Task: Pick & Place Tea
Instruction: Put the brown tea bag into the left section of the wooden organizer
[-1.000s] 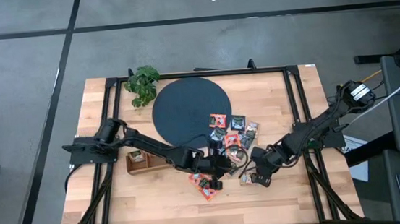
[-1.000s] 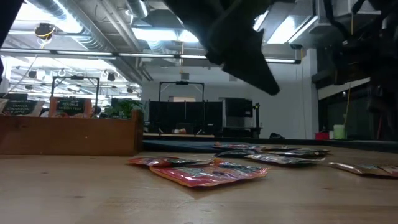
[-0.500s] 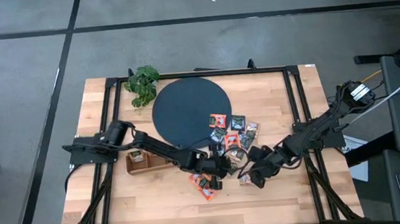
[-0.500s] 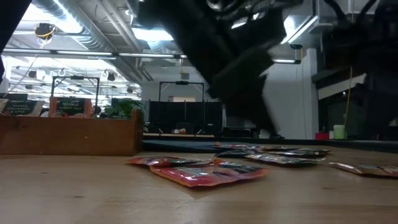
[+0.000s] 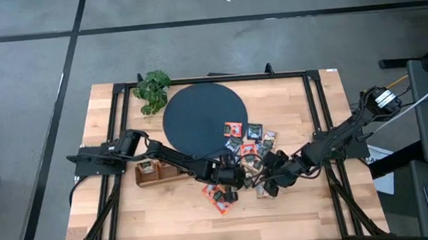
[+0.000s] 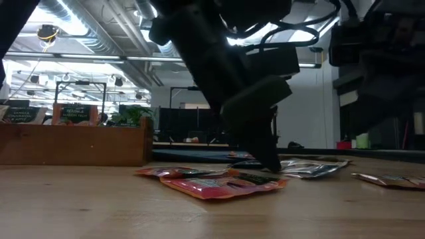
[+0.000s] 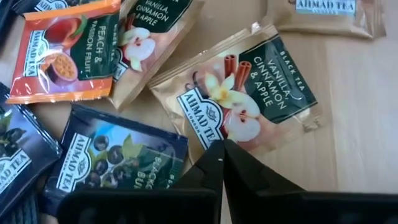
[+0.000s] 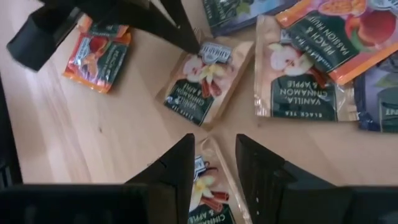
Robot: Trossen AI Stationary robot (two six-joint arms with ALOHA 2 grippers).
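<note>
Descent of left gripper (image 7: 222, 149), jaws pressed together, onto gold vanilla-cinnamon-apple tea sachet (image 7: 245, 96) near table's middle; right gripper (image 8: 212, 149), jaws spread, has advanced—pickup imminent.

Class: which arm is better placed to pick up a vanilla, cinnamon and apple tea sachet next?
Probably the right: its pincer is open astride a sachet. The left pincer is shut, tips at another sachet's edge.
</note>
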